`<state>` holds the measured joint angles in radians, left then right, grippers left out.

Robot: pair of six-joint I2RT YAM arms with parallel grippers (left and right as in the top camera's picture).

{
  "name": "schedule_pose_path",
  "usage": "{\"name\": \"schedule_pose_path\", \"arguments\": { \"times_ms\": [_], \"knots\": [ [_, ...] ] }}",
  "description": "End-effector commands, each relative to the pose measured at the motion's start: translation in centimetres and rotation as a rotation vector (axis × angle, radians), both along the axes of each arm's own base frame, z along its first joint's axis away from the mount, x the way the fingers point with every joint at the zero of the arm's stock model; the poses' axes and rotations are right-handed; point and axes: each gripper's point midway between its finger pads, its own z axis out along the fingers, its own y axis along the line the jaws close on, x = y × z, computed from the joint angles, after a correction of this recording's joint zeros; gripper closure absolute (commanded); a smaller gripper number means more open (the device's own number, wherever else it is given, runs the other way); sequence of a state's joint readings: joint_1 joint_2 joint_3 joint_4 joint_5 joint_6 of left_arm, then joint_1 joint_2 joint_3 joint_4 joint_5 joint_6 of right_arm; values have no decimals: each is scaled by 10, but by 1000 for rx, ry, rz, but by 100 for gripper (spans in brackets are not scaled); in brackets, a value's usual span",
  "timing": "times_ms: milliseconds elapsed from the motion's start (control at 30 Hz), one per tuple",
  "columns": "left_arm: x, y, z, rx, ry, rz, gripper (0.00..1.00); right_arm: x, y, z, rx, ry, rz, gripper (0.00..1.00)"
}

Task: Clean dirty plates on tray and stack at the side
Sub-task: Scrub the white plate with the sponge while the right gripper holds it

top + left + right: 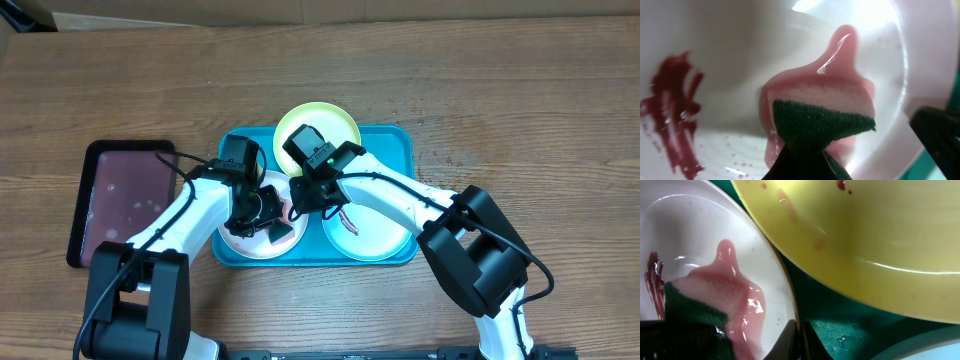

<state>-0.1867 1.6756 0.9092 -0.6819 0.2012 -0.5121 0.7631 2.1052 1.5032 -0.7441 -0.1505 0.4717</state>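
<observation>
The turquoise tray (pixel 400 140) holds three plates: a lime-green one (pixel 335 120) at the back, a white one (pixel 245 245) front left and a light-blue-rimmed one (pixel 375 240) front right. My left gripper (pixel 272 222) is shut on a green-backed sponge (pixel 822 120) and presses it onto the white plate (pixel 740 50), in a pink puddle beside a dark red smear (pixel 672 110). My right gripper (pixel 800 340) is shut on the white plate's rim (pixel 785 280). The lime-green plate (pixel 880 225) has small red spots. The light-blue plate carries a reddish smear.
A dark maroon, black-rimmed tray (pixel 125 200) lies on the wooden table left of the turquoise tray. The wet tray floor (pixel 850 325) shows between the plates. The two grippers are close side by side over the tray.
</observation>
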Motion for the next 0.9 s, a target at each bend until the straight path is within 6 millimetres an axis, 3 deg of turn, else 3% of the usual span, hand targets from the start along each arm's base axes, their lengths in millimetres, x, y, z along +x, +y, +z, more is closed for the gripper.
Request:
{"name": "schedule_pose_path", "arguments": {
  "times_ms": [0,67,467,667,867],
  "knots": [
    [-3,61,-11,334,-17,104,96,-1,-5,-4,-22,0,-12,96],
    [-4,80,-10,446,-31,122,96,-1,-5,-4,-25,2,-11,96],
    [-7,137,11,803,-67,112,96,-1,-8,-4,-38,-3,-7,96],
    [11,129,27,772,-87,69,96,-1,-8,-5,-39,-2,-7,96],
    [50,90,65,549,-147,72,96,-1,-7,-4,-36,-5,-8,96]
  ]
}}
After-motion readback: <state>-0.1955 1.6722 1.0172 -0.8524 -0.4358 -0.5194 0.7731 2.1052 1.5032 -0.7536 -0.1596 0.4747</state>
